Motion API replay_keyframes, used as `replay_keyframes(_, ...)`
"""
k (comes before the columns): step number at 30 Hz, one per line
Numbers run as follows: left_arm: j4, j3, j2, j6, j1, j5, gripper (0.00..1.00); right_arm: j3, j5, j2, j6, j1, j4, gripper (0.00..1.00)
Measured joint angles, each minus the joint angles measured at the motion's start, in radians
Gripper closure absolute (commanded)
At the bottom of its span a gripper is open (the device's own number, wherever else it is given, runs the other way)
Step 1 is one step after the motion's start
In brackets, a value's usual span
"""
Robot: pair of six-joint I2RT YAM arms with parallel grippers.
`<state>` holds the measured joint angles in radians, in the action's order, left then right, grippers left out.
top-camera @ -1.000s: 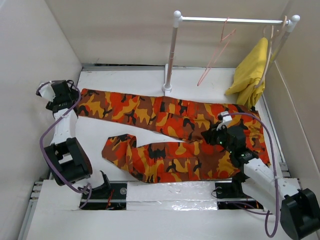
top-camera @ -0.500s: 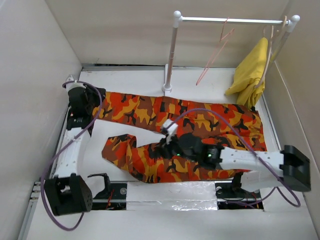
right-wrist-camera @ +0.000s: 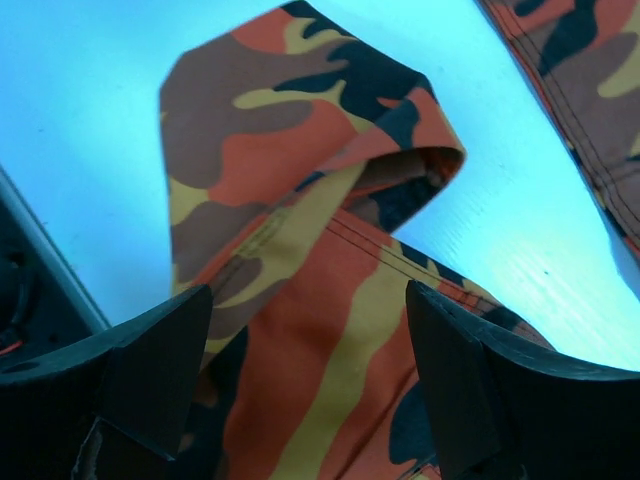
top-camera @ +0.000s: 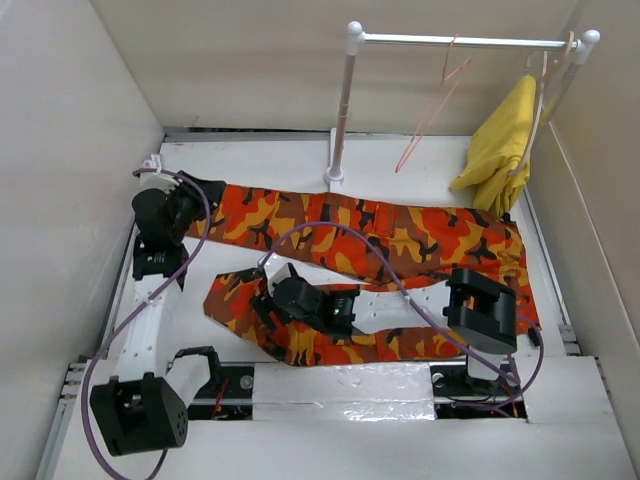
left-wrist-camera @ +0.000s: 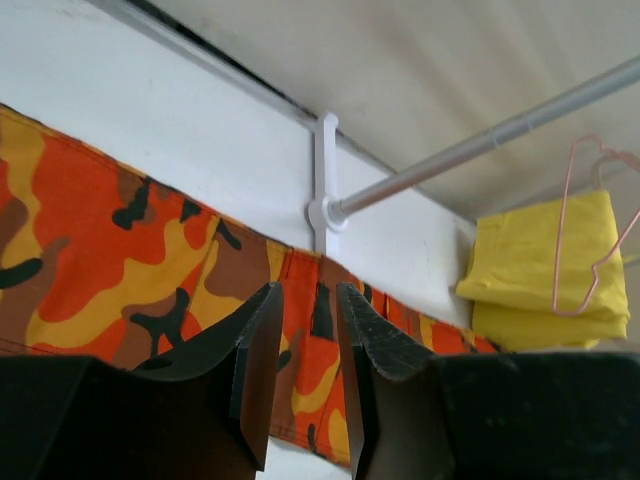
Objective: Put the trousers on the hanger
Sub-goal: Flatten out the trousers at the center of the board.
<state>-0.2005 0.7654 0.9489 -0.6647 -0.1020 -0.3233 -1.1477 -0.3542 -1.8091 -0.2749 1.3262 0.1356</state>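
Partly, the trousers (top-camera: pixel 400 235) are covered. The right arm lies along the nearer leg, and the left gripper (top-camera: pixel 190 205) sits over the far leg's cuff end, so that edge cannot be seen from above. The trousers lie flat on the white table (top-camera: pixel 250 160), legs pointing to the left side.

In the left wrist view the left gripper (left-wrist-camera: pixel 305 290) has its fingers (left-wrist-camera: pixel 255 360) drawn narrow, a slim gap between them. The camouflage cloth (left-wrist-camera: pixel 100 250) shows beyond the tips, and I cannot tell whether they touch it.

The right gripper (top-camera: pixel 270 298) hangs over the nearer leg's folded-back cuff. In its own view the right gripper (right-wrist-camera: pixel 308 300) is spread wide, with the cuff (right-wrist-camera: pixel 300 150) just ahead of the tips and cloth running under the gap.

Well beyond both grippers, a metal rail (top-camera: pixel 460 41) on a white post (top-camera: pixel 343 110) carries the pink hanger (top-camera: pixel 430 105), bare and tilted. A yellow garment (top-camera: pixel 500 145) hangs beside it at the rail's right end. From the left wrist the hanger (left-wrist-camera: pixel 590 230) overlaps the yellow garment (left-wrist-camera: pixel 540 250), and the frame edge cuts off its right side.
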Motion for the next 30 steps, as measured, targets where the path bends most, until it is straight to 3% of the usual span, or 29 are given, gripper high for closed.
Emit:
replay_keyframes(2,0.014,0.022,0.055,0.021,0.0,-0.058,0.76,0.009,-0.023,0.004,-0.013,-0.003,-0.004,0.35)
replay_keyframes(3,0.03,0.045,0.09,0.039,0.0,-0.089,0.78,0.021,-0.034,0.016,-0.017,-0.004,-0.001,0.5)
replay_keyframes(4,0.04,0.069,0.128,0.056,0.0,-0.118,0.85,0.046,-0.043,0.036,-0.018,-0.006,0.005,0.84)
replay_keyframes(6,0.066,0.113,0.191,0.093,0.017,-0.154,0.91,0.122,-0.075,0.116,-0.015,-0.009,0.0,1.0)
replay_keyframes(9,0.156,0.188,0.251,0.178,0.111,-0.136,0.91,0.239,-0.115,0.298,-0.001,-0.031,-0.039,1.0)
replay_keyframes(12,0.242,0.261,0.269,0.272,0.304,-0.063,0.8,0.324,-0.148,0.511,0.016,-0.098,-0.054,1.0)
replay_keyframes(13,0.265,0.281,0.269,0.303,0.364,-0.05,0.71,0.357,-0.157,0.592,0.02,-0.131,-0.058,1.0)
replay_keyframes(15,0.304,0.311,0.269,0.361,0.458,-0.004,0.66,0.426,-0.171,0.747,0.027,-0.197,-0.056,0.99)
replay_keyframes(19,0.415,0.356,0.322,0.45,0.634,0.189,0.53,0.575,-0.152,1.013,0.039,-0.365,-0.055,0.89)
replay_keyframes(20,0.448,0.37,0.352,0.462,0.687,0.25,0.46,0.611,-0.134,1.059,0.042,-0.407,-0.057,0.87)
replay_keyframes(25,0.63,0.393,0.532,0.468,0.891,0.512,0.33,0.724,-0.012,1.142,0.062,-0.573,-0.061,0.78)
replay_keyframes(30,0.787,0.369,0.64,0.404,0.899,0.661,0.28,0.767,0.115,1.13,0.085,-0.678,-0.082,0.76)
